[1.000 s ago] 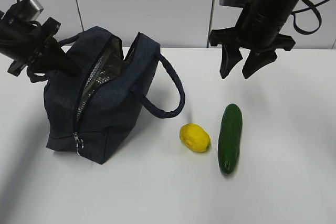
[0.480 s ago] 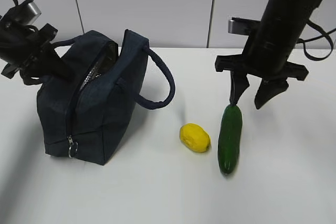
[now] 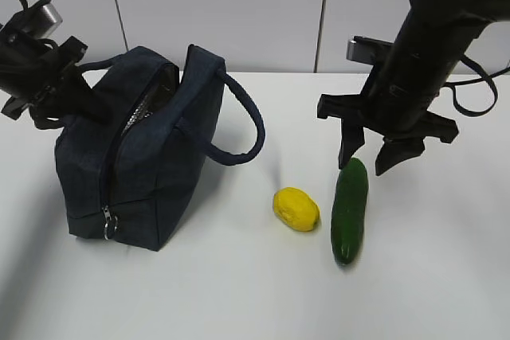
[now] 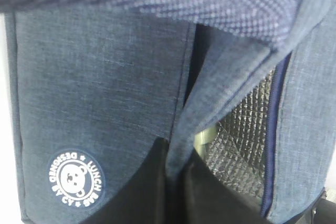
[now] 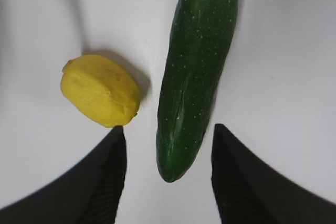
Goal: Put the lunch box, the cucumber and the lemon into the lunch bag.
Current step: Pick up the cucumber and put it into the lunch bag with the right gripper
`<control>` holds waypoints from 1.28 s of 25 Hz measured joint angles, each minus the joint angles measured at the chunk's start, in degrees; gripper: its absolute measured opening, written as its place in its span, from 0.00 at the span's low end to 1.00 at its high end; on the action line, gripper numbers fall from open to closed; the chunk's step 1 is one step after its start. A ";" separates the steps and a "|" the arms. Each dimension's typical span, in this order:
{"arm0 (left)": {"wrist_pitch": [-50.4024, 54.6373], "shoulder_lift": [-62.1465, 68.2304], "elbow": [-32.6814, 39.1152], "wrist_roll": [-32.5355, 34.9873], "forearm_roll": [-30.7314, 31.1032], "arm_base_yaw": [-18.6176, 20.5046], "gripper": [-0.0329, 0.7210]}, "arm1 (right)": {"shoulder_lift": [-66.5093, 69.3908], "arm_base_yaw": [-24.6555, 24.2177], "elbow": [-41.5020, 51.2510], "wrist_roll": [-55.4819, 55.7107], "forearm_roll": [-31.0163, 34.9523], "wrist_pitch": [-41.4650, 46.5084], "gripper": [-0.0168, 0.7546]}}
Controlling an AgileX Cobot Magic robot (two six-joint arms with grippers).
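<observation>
- Setting: white worktop [image 3: 239, 300] against pale wall panels; all items stand or lie on this surface.
- Lunch bag [image 3: 135, 165]: dark navy fabric, boxy, upright at the left of the worktop. Top zipper run open, silver lining visible through the gap in the left wrist view. Two loop handles; ring pull hangs low on the near end. Ready to receive goods.
- Left gripper [image 3: 72, 97]: fingers together, clamped on the fabric edge of the bag's opening, holding the mouth apart.
- Right gripper [image 3: 373, 157]: fingers apart, lowered over the far end of the cucumber, one on each side in the right wrist view; not closed on it. Nothing held.
- Cucumber [image 3: 350, 209]: dark green, lying flat at the right of the worktop, well apart from the bag. Not yet packed.
- Lemon [image 3: 296, 209]: yellow, lying just beside the cucumber on its bag side, not touching it. Not yet packed.
- Lunch box: nowhere on the worktop; a pale greenish edge shows inside the bag in the left wrist view, so it is probably already in, though too little shows to be sure.
- Progress, as judged: bag opened, likely one item in; cucumber pick-up in hand; cucumber and lemon remain.
</observation>
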 joint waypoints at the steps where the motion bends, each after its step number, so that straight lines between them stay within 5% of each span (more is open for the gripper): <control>1: 0.00 0.00 0.00 0.00 0.09 0.00 0.03 | 0.00 0.00 0.00 0.15 0.00 -0.26 0.53; 6: 0.04 0.00 0.00 0.00 0.13 0.00 0.03 | 1.32 0.00 0.14 0.43 -0.34 -0.78 0.55; 12: 0.27 0.00 0.00 0.00 0.22 0.00 0.03 | 4.62 0.00 0.14 0.56 -0.48 -1.69 0.71; 32: 1.30 0.00 0.00 0.00 1.75 0.00 0.03 | 12.87 0.00 0.14 0.56 -0.86 -5.86 0.73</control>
